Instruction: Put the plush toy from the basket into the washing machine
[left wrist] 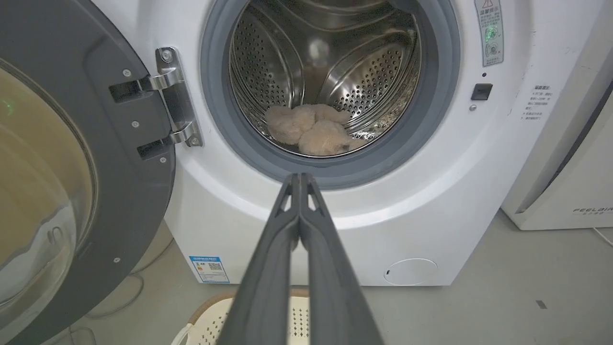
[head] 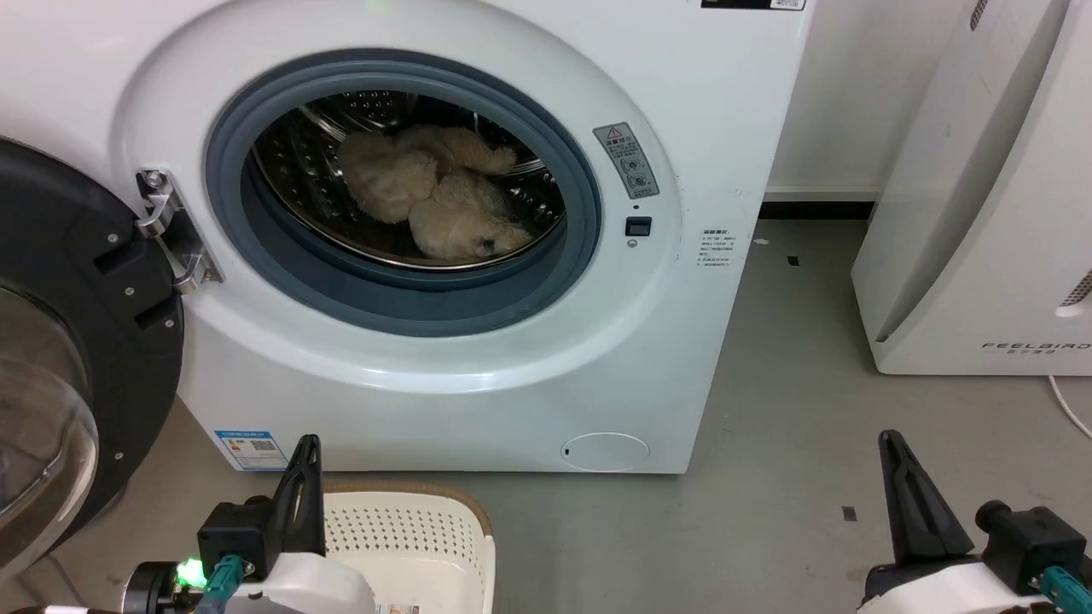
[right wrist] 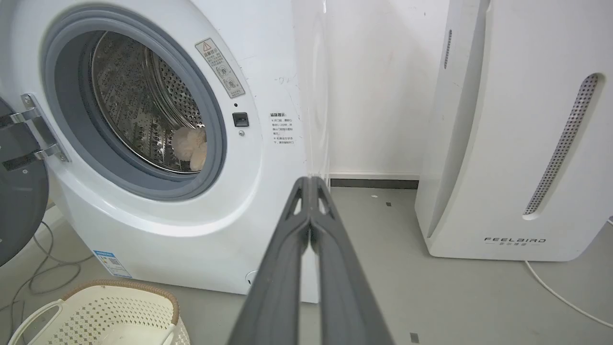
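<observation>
Cream-beige plush toy (head: 435, 200) lies bunched up inside the steel drum (head: 316, 179) of the washing machine (head: 478, 375), on the drum's lower wall, past the grey gasket (head: 401, 298). Neither hand touches it. Door (head: 128, 358), black frame with glass, is swung wide open on the machine's left side, hanging from a metal hinge (head: 171, 226). Blue sticker (head: 252, 449) sits low on the front near the left corner.

Left hand (head: 307, 443) is at lower left of head view, fingers pressed together with nothing between them, pointing up toward the machine front and apart from the porthole. In left wrist view the closed tips line up just under the gasket's bottom edge, with the toy beyond them in the drum.

Right hand (head: 890, 439) is at lower right of head view, fingers also pressed together, holding nothing. It hangs over bare grey floor (head: 768, 409), between the machine and the white FEELBIRD appliance (head: 981, 213). In right wrist view its tips line up with the machine's right front corner.

Basket (head: 409, 524) stands on the floor just in front of the machine, toward the sticker side. Cream perforated wall and brown rim are visible. In head view the left hand overlaps the basket's left part; contact cannot be told.
</observation>
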`<state>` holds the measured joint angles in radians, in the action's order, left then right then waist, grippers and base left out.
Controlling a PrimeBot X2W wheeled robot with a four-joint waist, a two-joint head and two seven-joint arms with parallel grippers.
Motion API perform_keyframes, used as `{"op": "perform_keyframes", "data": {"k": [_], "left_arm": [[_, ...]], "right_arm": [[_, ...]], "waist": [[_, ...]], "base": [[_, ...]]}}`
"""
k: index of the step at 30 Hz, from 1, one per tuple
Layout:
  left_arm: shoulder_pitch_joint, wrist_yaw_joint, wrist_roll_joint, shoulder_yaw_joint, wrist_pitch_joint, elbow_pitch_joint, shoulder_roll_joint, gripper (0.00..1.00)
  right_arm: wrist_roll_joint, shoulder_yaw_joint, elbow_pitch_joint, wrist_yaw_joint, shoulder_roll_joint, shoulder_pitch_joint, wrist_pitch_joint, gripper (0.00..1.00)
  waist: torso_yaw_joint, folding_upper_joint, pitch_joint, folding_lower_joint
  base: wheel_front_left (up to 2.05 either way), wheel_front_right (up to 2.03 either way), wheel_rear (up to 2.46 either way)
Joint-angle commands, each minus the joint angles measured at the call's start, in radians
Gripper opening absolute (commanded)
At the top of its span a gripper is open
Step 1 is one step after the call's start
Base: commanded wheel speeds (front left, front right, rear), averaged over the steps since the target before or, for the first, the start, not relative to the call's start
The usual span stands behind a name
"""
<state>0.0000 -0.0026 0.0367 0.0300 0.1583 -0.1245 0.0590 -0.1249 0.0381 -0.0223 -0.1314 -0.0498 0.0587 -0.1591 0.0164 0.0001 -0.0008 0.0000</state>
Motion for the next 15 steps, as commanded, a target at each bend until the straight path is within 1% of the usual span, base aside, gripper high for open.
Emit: {"op": "perform_keyframes", "data": {"k": [1, 15], "left_arm": [[0.000, 0.001, -0.008, -0.002, -0.005, 0.010, -0.001, 0.00], [0.000, 0.001, -0.013, -0.007, -0.034, 0.031, -0.002, 0.00]], "right_arm": [[0.011, -0.003, 0.006, 0.000, 0.000, -0.016, 0.006, 0.00], [0.032, -0.009, 0.009, 0.000, 0.000, -0.024, 0.034, 0.00]], "waist": [[0.000, -0.0001, 0.000, 0.0000], [-0.003, -0.0001, 0.000, 0.0000]], "base": [[0.00, 0.00, 0.00], [0.00, 0.00, 0.00]]}}
